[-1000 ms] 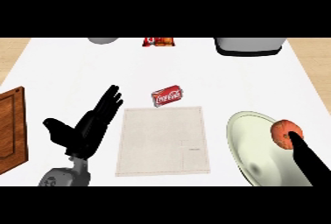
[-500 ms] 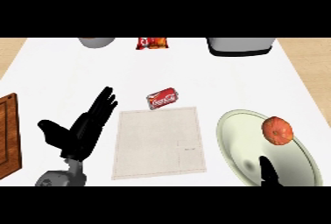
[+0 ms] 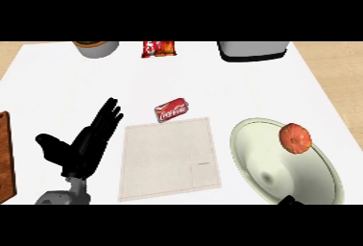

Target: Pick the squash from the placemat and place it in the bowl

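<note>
An orange squash (image 3: 296, 137) lies inside the pale bowl (image 3: 262, 158), up against its right side. The beige placemat (image 3: 168, 158) left of the bowl has nothing on it. My left hand (image 3: 83, 144) stands open at the lower left, fingers straight and pointing up, just left of the placemat. Only a small black tip of my right hand (image 3: 289, 201) shows at the view's lower edge, below the bowl and apart from the squash.
A red soda can (image 3: 172, 110) lies at the placemat's far edge. A grey pot (image 3: 96, 47), a red snack bag (image 3: 157, 48) and a grey appliance (image 3: 253, 49) line the back. A wooden board (image 3: 6, 158) sits at the left edge.
My right hand has let go of the squash in the bowl and drawn back down out of the view. The left hand has stayed open.
</note>
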You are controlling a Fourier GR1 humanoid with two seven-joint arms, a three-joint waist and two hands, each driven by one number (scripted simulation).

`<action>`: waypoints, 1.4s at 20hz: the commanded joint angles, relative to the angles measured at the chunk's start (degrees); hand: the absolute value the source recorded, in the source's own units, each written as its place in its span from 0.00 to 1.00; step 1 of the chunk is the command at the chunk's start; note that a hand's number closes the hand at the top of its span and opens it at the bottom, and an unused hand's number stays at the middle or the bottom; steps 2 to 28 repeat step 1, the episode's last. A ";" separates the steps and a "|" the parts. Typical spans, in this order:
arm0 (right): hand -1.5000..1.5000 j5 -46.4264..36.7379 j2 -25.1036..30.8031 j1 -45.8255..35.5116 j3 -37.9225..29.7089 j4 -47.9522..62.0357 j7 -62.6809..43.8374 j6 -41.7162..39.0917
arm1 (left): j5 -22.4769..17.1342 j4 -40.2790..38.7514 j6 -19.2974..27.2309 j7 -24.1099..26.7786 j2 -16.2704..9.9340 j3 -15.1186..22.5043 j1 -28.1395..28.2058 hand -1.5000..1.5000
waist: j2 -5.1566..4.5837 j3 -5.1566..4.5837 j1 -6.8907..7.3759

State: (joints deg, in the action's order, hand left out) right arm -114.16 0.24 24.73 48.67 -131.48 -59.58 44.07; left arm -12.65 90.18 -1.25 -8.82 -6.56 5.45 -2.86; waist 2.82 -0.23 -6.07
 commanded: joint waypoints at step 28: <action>1.00 -1.05 -0.23 3.70 7.88 5.87 -5.54 3.98 | -0.11 0.11 -0.16 -0.09 -0.01 0.06 0.06 0.50 | -0.05 0.19 -0.50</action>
